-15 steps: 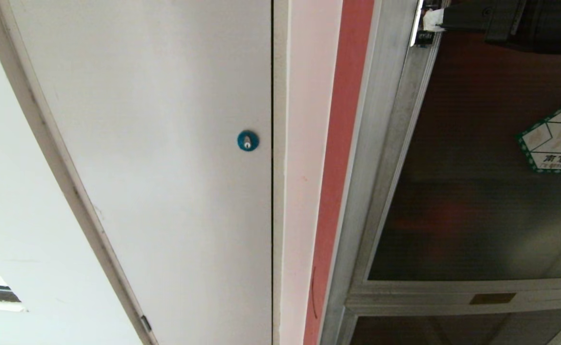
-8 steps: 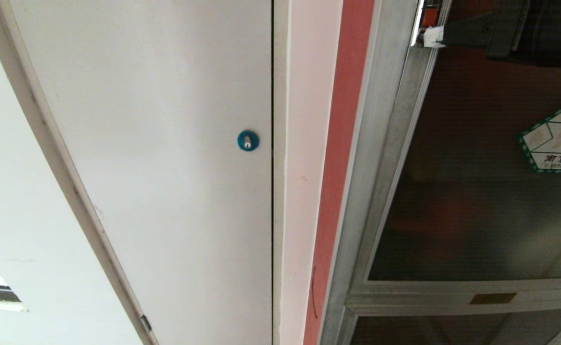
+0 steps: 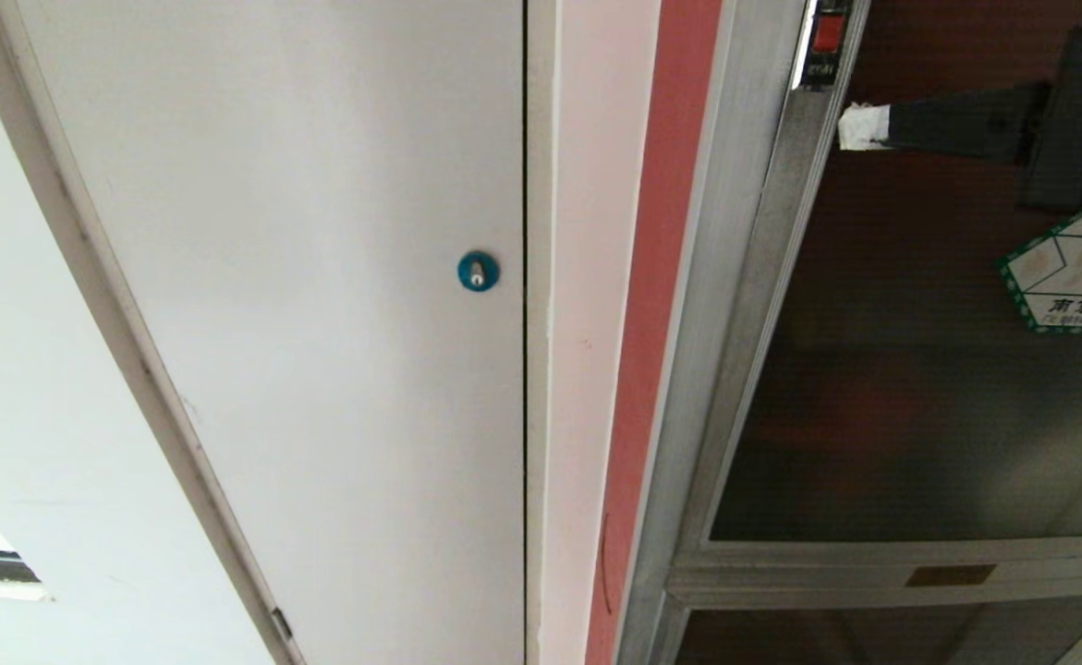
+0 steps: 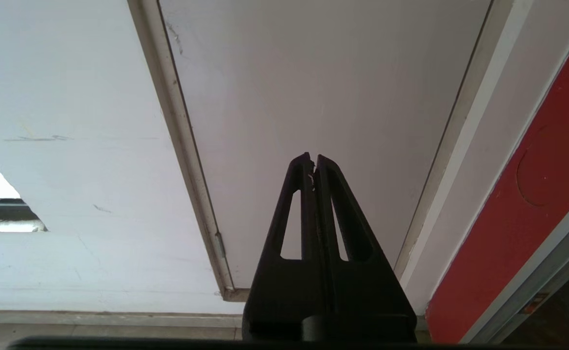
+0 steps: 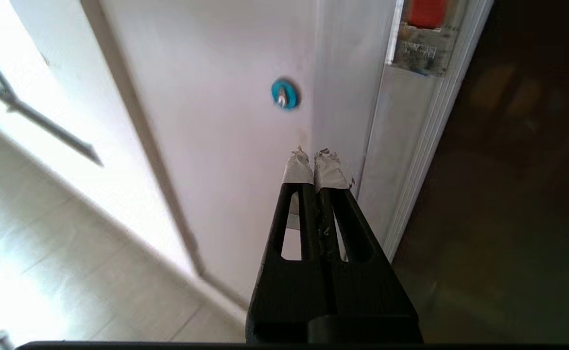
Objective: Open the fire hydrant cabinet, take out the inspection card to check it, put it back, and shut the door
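The right hand hangs in front of the door near its left frame, just below the red latch; its fingers, tipped in white tape, are pressed together and hold nothing. Whether the tips touch the frame cannot be told. The door — dark glass in a silver frame, with a green-edged hexagonal sticker — lies flush in the cabinet, so the inside is hidden and no card shows in any view. Below it sits a smaller dark panel; left of the frame runs a red strip, then a white panel with a blue lock.

The right wrist view gives the latch close up, with a worn label under it, and the blue lock beyond the fingertips; the floor shows there too. The left hand appears only in its own view — fingers together, empty, pointing at the white panel's middle, well apart from the door; the red strip crosses that view's corner.
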Available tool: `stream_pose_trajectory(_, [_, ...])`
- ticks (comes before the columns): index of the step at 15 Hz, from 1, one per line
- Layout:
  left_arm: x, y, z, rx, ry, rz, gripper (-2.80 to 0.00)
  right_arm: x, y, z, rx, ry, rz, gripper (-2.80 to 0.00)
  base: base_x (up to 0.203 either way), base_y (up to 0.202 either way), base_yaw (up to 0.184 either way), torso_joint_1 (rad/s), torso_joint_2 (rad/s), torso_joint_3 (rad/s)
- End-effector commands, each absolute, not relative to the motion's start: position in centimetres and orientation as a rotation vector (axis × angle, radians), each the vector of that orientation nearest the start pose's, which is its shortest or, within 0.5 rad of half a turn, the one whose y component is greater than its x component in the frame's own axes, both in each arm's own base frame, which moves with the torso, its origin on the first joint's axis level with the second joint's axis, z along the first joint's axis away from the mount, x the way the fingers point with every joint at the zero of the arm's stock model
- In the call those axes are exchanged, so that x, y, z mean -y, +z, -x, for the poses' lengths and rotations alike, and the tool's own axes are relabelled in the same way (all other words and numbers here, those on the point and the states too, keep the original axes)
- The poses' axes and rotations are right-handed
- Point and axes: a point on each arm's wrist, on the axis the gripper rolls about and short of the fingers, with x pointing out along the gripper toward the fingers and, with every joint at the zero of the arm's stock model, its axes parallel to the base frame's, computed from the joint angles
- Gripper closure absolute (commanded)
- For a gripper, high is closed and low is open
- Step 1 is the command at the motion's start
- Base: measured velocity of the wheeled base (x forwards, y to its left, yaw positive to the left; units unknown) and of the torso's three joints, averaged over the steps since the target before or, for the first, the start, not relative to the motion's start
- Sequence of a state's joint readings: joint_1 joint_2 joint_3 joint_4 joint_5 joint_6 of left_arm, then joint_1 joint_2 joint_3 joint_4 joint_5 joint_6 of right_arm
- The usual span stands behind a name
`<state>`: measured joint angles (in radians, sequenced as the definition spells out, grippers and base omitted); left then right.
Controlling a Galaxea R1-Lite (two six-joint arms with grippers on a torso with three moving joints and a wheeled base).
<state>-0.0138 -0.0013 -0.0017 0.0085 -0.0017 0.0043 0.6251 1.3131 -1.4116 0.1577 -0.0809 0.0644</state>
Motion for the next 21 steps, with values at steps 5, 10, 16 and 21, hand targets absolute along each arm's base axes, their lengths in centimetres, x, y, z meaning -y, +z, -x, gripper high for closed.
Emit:
stream_pose_trajectory(5, [0.0,7.5,2.3,-0.006,-0.015,-0.004,0.00,-13.0,36.1,-14.2,0.200,0.338,-0.030,0.00,0.000,0.000,0.000,0.000,0.00,0.000])
stream_pose_trajectory(10, [0.0,7.5,2.3,-0.006,-0.015,-0.005,0.00,-15.4,34.6,-15.5,0.363,0.232,-0.070,0.00,0.000,0.000,0.000,0.000,0.00,0.000])
stream_pose_trajectory(16, [0.0,7.5,2.3,-0.005,-0.015,-0.004,0.00,-16.5,34.0,-16.8,0.406,0.181,-0.068,0.00,0.000,0.000,0.000,0.000,0.00,0.000])
stream_pose_trajectory(21, [0.0,7.5,2.3,-0.005,-0.015,-0.005,0.00,-16.2,35.1,-19.0,0.435,0.097,-0.051,-2.80,0.000,0.000,0.000,0.000,0.00,0.000])
